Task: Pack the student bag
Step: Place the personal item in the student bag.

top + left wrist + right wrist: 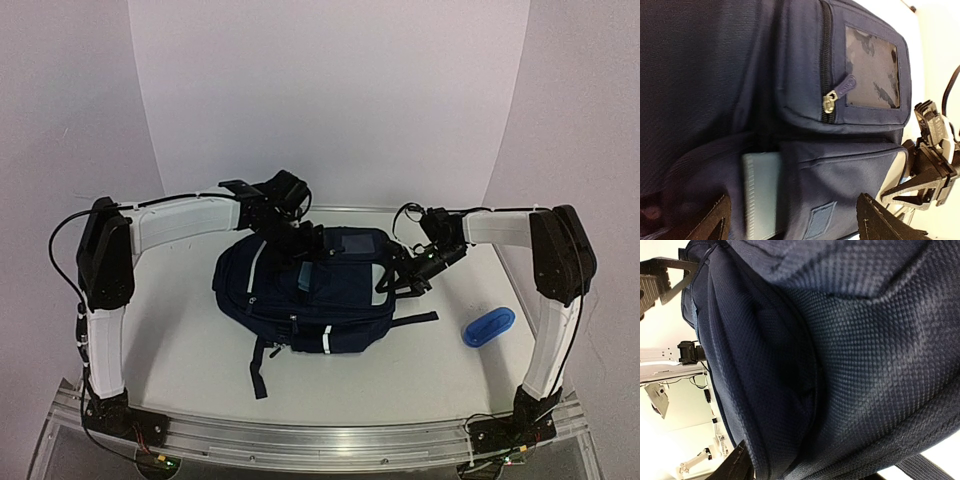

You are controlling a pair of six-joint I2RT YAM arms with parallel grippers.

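Flat on desk [170, 350], between both grippers: student bag [300, 300]. At left gripper [794, 200]: jaws wide apart, just above bag's front pockets, nothing gripped. At right gripper [405, 272]: tight against bag's side; open or clamped on fabric, cannot tell.

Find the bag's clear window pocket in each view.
Top: window at centre frame, on the far side of the bag.
Left wrist: upper right, beside the zip pull.
Right wrist: not in view.
Shared landmark: the bag's navy fabric, in all three.
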